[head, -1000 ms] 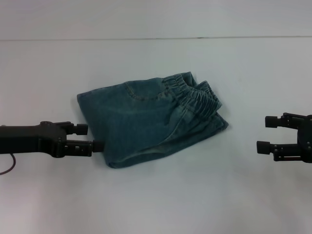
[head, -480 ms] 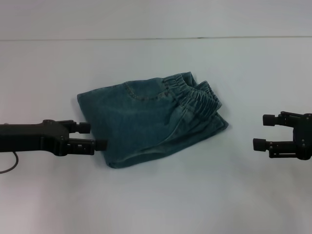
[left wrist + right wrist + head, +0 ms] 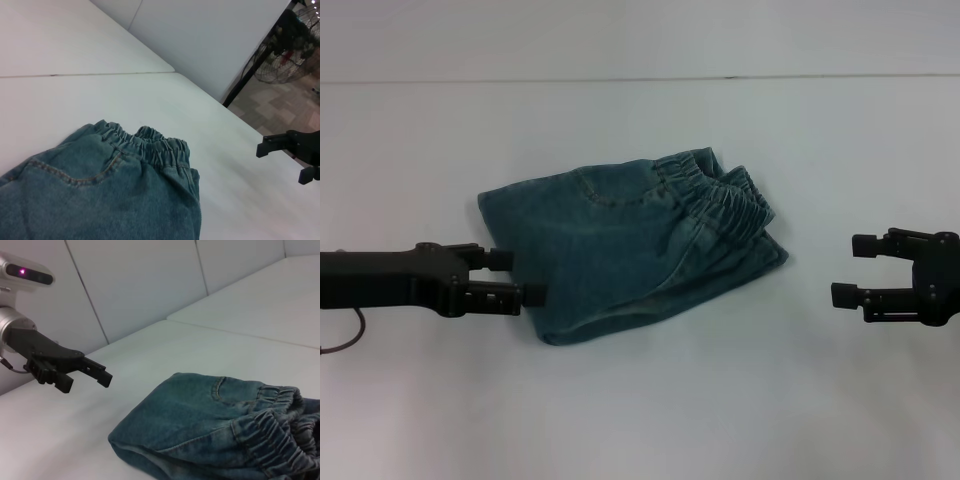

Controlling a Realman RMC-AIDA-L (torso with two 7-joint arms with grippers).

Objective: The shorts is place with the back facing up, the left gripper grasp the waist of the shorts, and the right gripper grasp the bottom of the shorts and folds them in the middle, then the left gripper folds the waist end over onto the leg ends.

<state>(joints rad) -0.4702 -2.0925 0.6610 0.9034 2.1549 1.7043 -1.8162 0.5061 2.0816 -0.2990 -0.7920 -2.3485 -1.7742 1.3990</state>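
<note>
The blue denim shorts [image 3: 630, 240] lie folded in the middle of the white table [image 3: 640, 420], with the elastic waistband [image 3: 720, 195] at the far right of the bundle. My left gripper [image 3: 517, 277] is open at the shorts' left edge, its nearer fingertip hovering above the cloth. My right gripper [image 3: 850, 269] stands open well to the right of the shorts, holding nothing. The left wrist view shows the shorts [image 3: 100, 195] with the right gripper [image 3: 290, 150] beyond them. In the right wrist view the left gripper [image 3: 85, 372] hovers beside the shorts [image 3: 215, 430].
A seam in the table [image 3: 640, 79] runs across the far side. A fan [image 3: 280, 62] stands on the floor beyond the table's edge.
My left gripper has drifted slightly right at the shorts' left edge. My right gripper has drifted slightly left. The shorts have not moved.
</note>
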